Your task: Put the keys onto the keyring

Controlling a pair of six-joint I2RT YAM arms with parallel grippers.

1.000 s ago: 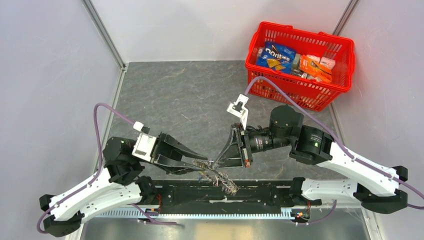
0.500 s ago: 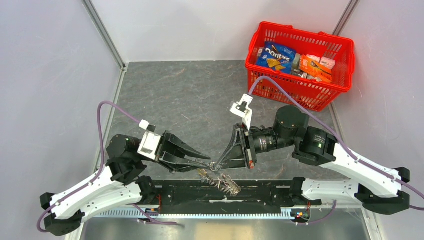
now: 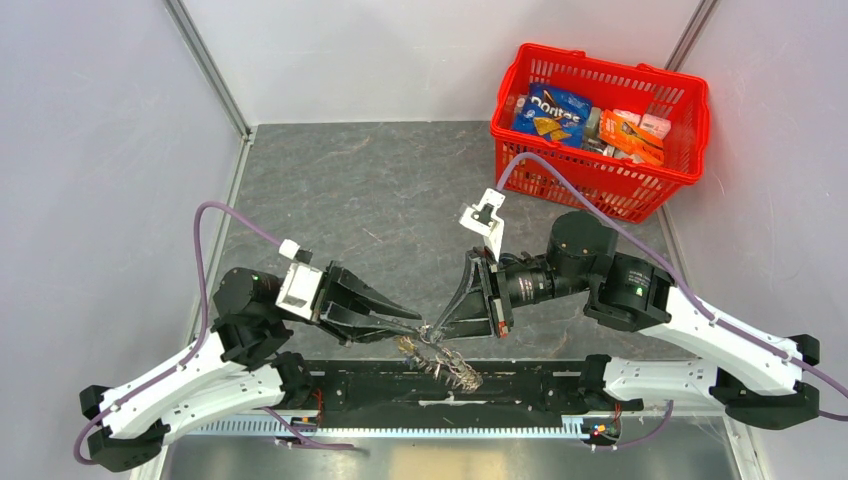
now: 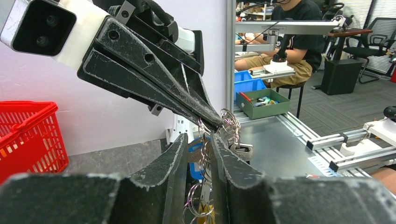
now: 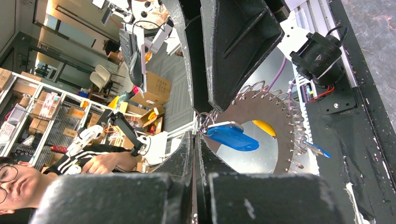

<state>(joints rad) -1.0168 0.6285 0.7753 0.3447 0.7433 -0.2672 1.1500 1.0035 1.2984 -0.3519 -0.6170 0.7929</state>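
The keyring (image 3: 443, 362), a floppy loop crowded with small dark metal coils, hangs low in the centre of the overhead view. It droops from the spot where the two arms meet, high above the black base rail (image 3: 520, 385). In the right wrist view it fans out like a toothed wheel. A small yellow tag (image 5: 264, 127) and an oval blue plastic tag (image 5: 231, 136) show in its middle. A thin silvery key (image 5: 316, 149) with a blue tip lies at its lower right edge; whether it is threaded on, I cannot tell.

The right gripper (image 5: 194, 140) has its fingers pressed together on a wire of the keyring, just left of the blue plastic tag. The left gripper (image 4: 198, 141) is closed to a narrow slit with ring pieces between its fingers, but it is still closing, not yet clamped on the keyring.

Both tips crowd one spot. A sideways tug from either arm could likely pull the thin wire free and drop the loop onto the rail. The key is far smaller than the fingers and may twist or slip.

At the upper right, well apart, a red plastic basket (image 3: 612, 64) stands on the dark grey marbled table (image 3: 350, 190). It holds a blue Doritos bag (image 3: 556, 112), an orange packet (image 3: 632, 135) and other small packets.
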